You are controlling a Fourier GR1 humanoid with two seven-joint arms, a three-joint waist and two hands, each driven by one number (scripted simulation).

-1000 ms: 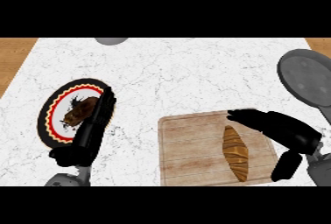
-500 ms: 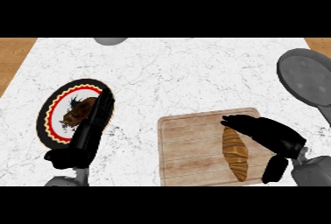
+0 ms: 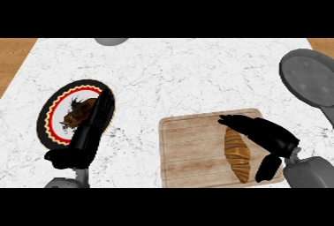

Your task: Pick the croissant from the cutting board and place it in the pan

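Observation:
A golden-brown croissant (image 3: 237, 153) lies lengthwise on the right half of the wooden cutting board (image 3: 192, 152). My right hand (image 3: 269, 136) hovers over the board just right of the croissant, fingers straight and pointing up-left past its upper tip, thumb hanging down beside its lower end. The hand is open and holds nothing. The grey pan (image 3: 312, 80) sits at the right edge, above the board. My left hand (image 3: 85, 137) rests open at the lower left, fingers straight up over a plate.
A black plate (image 3: 55, 115) with a red and cream rim lies at the left with a brown food piece (image 3: 79, 113) on it, partly hidden by my left hand. A grey round object (image 3: 111, 41) peeks in at the top edge. The counter is white marble.
My right hand has moved left and down over the board, closing in on the croissant's right side. The left hand and the croissant stay where they were.

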